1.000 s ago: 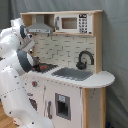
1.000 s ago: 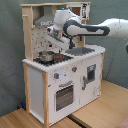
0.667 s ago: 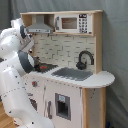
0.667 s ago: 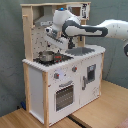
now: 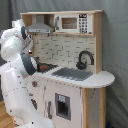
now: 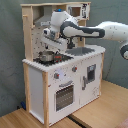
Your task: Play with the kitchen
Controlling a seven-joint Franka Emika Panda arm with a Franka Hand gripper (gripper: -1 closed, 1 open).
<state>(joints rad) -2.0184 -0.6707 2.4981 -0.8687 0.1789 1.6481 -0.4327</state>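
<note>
The kitchen (image 5: 102,78) is a tall white and pale-wood toy, seen in both exterior views. It has a hood (image 5: 40,27), a microwave (image 5: 72,22), a grey sink (image 5: 72,73) and a black tap (image 5: 85,59). In the second exterior view the kitchen (image 6: 36,87) shows its oven door (image 6: 64,95) and knobs (image 6: 56,76). There my gripper (image 6: 54,45) hangs under the hood, just above a small metal pot (image 6: 46,57) that sits on the hob (image 6: 59,59). In the first exterior view my own arm links hide the gripper.
My white arm (image 5: 17,75) stands close against the kitchen on the first exterior view's left. In the second exterior view the arm (image 6: 100,31) reaches over the sink side. The kitchen stands on a wooden floor (image 6: 100,112), with a grey curtain (image 5: 117,50) behind it.
The wrist has turned and sunk a little lower over the hob and the pot. The kitchen itself has not moved.
</note>
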